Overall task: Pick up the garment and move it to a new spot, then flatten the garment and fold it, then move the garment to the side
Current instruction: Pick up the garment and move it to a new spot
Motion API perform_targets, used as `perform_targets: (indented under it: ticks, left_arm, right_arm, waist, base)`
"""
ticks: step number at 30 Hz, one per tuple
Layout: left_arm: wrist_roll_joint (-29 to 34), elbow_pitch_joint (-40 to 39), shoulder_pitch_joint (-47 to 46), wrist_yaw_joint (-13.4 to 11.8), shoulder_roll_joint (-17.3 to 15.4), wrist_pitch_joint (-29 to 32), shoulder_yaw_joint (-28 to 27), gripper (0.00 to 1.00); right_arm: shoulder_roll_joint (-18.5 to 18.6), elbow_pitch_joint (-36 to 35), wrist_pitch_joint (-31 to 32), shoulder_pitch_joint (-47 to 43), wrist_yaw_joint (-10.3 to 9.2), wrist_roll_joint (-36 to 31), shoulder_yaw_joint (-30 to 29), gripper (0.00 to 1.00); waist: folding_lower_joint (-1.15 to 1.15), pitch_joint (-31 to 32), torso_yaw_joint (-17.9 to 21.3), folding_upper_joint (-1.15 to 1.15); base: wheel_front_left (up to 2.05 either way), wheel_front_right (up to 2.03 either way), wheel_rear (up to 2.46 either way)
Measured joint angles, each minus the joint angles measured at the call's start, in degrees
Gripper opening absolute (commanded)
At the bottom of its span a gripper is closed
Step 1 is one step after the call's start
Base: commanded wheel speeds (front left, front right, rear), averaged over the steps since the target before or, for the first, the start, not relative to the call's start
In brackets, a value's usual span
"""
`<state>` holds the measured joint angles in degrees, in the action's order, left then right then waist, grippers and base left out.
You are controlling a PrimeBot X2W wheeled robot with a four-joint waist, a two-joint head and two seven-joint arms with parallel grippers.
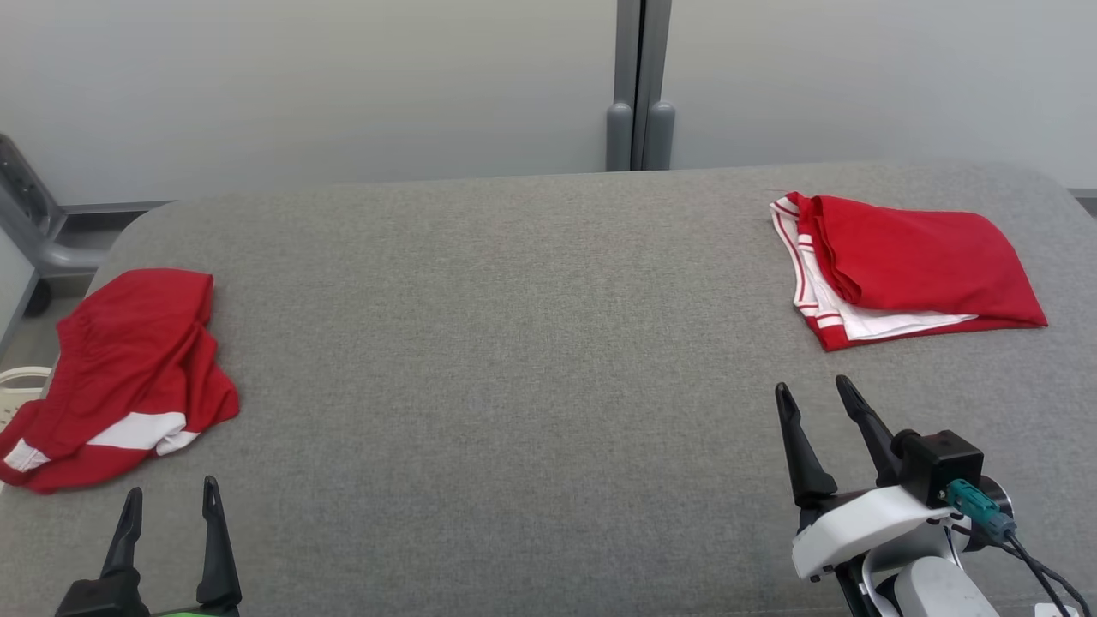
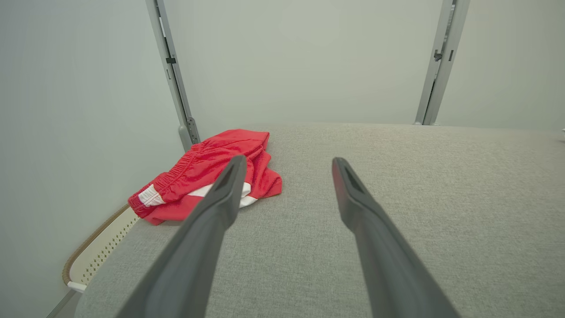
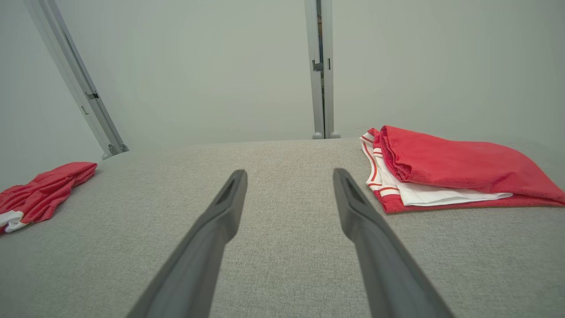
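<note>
Red shorts point(image 1: 128, 360) with white stripe, red folded garment point(image 1: 917, 257) trimmed white, grey table point(image 1: 514, 343)

On the table point(image 1: 514, 343) before me, the shorts point(image 1: 120, 377) lie at the left edge, with my left gripper point(image 1: 171, 488) nearer me, just apart from them. The folded jersey point(image 1: 917, 266) lies far right, beyond my right gripper point(image 1: 812, 386). A basket point(image 1: 17, 386) sits below the table's left edge, beside the shorts. A post point(image 1: 638, 86) stands behind the table.

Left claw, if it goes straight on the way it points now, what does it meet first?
Probably the white panel behind the table: one finger of the left claw lines up with the crumpled red shorts' edge, while its midline runs over bare grey tabletop. Depth is unclear.
</note>
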<state>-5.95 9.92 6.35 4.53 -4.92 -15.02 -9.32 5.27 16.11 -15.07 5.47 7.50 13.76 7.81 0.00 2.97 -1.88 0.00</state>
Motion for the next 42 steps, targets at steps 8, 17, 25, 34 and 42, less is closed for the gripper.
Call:
perform_targets:
  ticks: [8,17,25,34,42]
  left_arm:
    - [-0.1,-0.1,0.4,-0.5,-0.3,0.0,-0.2,1.0]
    - [-0.3,0.1,1.1,-0.8,-0.9,0.0,0.1,1.0]
    - [-0.6,-0.4,2.4,-1.5,-1.4,0.3,-0.2,1.0]
    - [-1.0,-1.2,2.8,-1.9,-2.0,0.9,0.0,1.0]
    - [-1.2,-1.8,3.4,-2.1,-2.6,1.3,0.2,1.0]
  right_arm:
    - [0.3,0.9,0.0,-0.4,0.0,0.2,0.5,1.0]
    - [0.5,1.3,0.0,-0.6,0.0,0.5,1.0,1.0]
    - [0.2,1.8,0.0,-0.9,0.0,0.8,1.6,1.0]
    - [-0.1,2.1,0.0,-1.2,0.0,1.3,2.2,1.0]
    - [-0.5,2.3,0.0,-1.2,0.0,1.6,2.7,1.0]
  waist:
    - [0.0,0.2,-3.5,0.0]
    - [0.0,0.5,-9.2,0.0]
    - [0.0,0.9,-14.5,0.0]
    - [0.0,1.7,-19.4,0.0]
    - [0.0,2.3,-22.2,0.0]
  base:
    - [0.0,0.0,0.0]
    - [0.0,0.0,0.0]
    - [0.0,0.0,0.0]
    - [0.0,0.0,0.0]
    - [0.0,0.0,0.0]
